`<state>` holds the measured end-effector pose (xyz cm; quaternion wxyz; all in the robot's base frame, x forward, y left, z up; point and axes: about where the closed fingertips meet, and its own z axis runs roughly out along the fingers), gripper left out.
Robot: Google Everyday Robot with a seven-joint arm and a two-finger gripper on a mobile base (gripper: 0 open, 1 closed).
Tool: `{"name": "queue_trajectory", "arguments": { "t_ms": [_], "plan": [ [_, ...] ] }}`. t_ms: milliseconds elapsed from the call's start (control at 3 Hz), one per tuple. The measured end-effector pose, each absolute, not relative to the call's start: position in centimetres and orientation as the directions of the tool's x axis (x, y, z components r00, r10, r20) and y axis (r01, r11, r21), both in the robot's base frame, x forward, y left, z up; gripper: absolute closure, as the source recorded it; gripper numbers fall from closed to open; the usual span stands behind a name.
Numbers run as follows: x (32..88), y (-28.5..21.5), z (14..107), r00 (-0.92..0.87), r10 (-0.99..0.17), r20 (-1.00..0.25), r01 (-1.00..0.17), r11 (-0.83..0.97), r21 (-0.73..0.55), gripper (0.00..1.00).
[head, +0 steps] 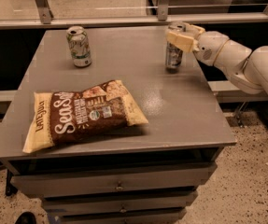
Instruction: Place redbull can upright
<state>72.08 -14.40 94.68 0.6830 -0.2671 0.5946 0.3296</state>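
Note:
The redbull can (pixel 173 57), slim and silver-blue, stands upright on the grey table (pixel 171 111) near its far right edge. My gripper (pixel 182 34) reaches in from the right on a white arm. Its cream fingers (pixel 181 41) are closed around the can's top part, leaving the lid in view. The can's base looks to be touching the tabletop or just above it.
A shorter white and green can (pixel 79 46) stands upright at the far left of the table. A brown and cream chip bag (pixel 82 115) lies flat at the front left. A metal rail (pixel 124 20) runs behind the table. Drawers (pixel 117 183) sit below the tabletop.

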Motion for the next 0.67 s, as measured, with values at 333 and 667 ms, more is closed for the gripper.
{"name": "queue_trajectory", "arguments": {
  "t_ms": [333,667],
  "plan": [
    [71.92,-14.64,93.56,0.071,0.153,-0.986,-0.785,0.618,0.039,0.84],
    [71.72,-14.65,93.28,0.082,0.163,-0.983,-0.798,0.601,0.033,0.61]
  ]
}}
